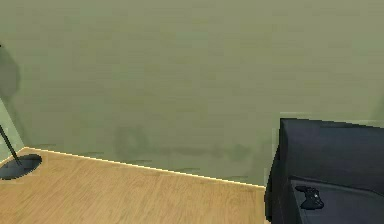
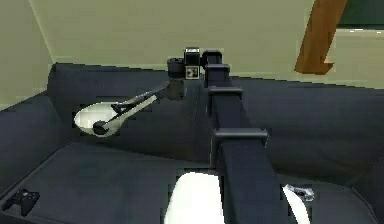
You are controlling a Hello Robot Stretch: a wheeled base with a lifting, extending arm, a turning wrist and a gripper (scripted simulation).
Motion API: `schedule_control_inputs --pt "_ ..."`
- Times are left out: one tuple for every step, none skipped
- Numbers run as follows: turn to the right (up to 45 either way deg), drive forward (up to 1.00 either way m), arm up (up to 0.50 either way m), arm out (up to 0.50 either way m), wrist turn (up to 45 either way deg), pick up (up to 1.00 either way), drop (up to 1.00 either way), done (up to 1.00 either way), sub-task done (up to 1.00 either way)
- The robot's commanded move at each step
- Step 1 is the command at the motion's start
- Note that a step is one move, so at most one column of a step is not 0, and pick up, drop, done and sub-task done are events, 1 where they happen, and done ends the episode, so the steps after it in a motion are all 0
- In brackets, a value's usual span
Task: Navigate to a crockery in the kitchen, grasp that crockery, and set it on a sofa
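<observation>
Arm side view: a dark sofa (image 2: 300, 120) spans the frame, backrest across the middle and seat below. In the forward view, one end of the sofa stands at the lower right. A pale green wall (image 1: 190, 70) takes up the upper part of that view, with a wooden floor (image 1: 130, 195) along the bottom.

The arm (image 2: 240, 150), a dark square bar, rises from the arm side view's bottom edge to upper centre. A brown wooden piece (image 2: 322, 35) leans at the upper right. A white cushion-like shape (image 2: 195, 202) lies at bottom centre, just left of the arm.

A round dark lamp base (image 1: 14, 166) sits on the floor at the forward view's lower left.

The crockery (image 2: 90, 118), a white bowl-like item, is at centre left of the arm side view, against the sofa. The gripper (image 2: 106, 124) reaches it with its thin fingers. Whether it holds the item cannot be told, nor how the jaws stand.

A small dark controller (image 2: 22, 203) lies on the seat at lower left.
</observation>
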Motion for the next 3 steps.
schedule_control_inputs --pt "0.0 0.0 0.0 0.0 45.0 0.0 0.0 0.0 0.0" --pt "0.0 0.0 0.0 0.0 36.0 0.0 0.0 0.0 0.0" --pt "0.0 0.0 -0.26 0.0 0.0 0.0 0.0 0.0 0.0"
